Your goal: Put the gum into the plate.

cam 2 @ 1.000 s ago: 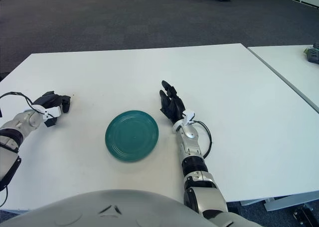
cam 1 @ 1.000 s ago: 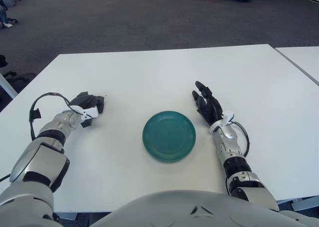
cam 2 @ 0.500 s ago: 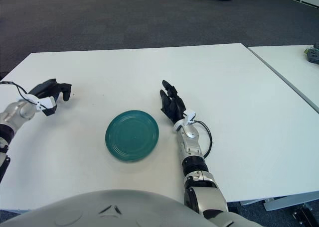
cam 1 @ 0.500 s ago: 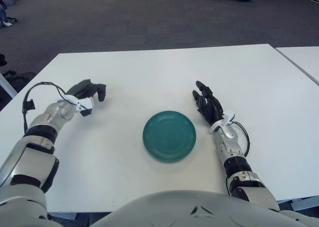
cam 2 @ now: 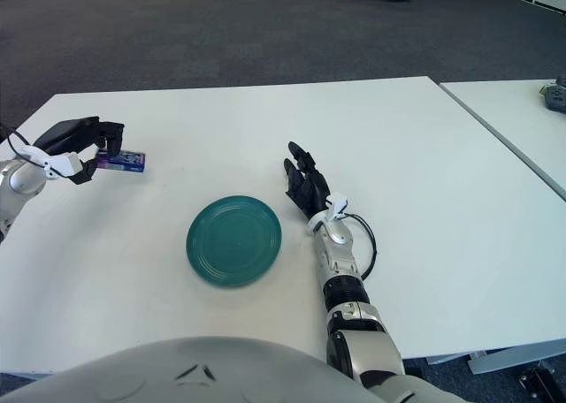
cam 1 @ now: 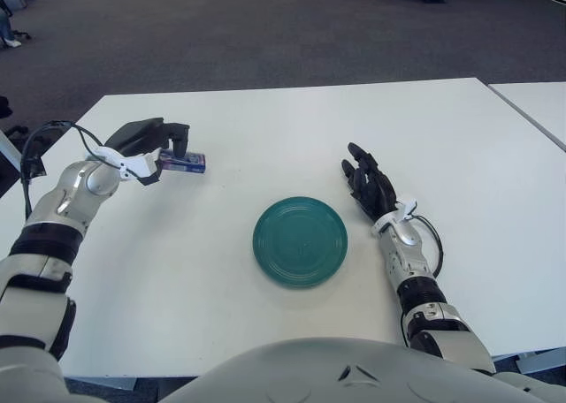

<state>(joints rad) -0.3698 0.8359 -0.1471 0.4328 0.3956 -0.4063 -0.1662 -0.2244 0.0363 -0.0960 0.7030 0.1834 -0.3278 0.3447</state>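
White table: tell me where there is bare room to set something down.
The white table is bare behind the round teal plate, and right of the right hand. The plate's middle is bare. Only the left edge is busy: the left hand holds the purple gum pack there.

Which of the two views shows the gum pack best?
The left eye view: the gum pack shows more toward the picture's middle, sticking out to the right of the left hand that grips it. The right eye view shows the same pack nearer the left edge, equally half covered by fingers.
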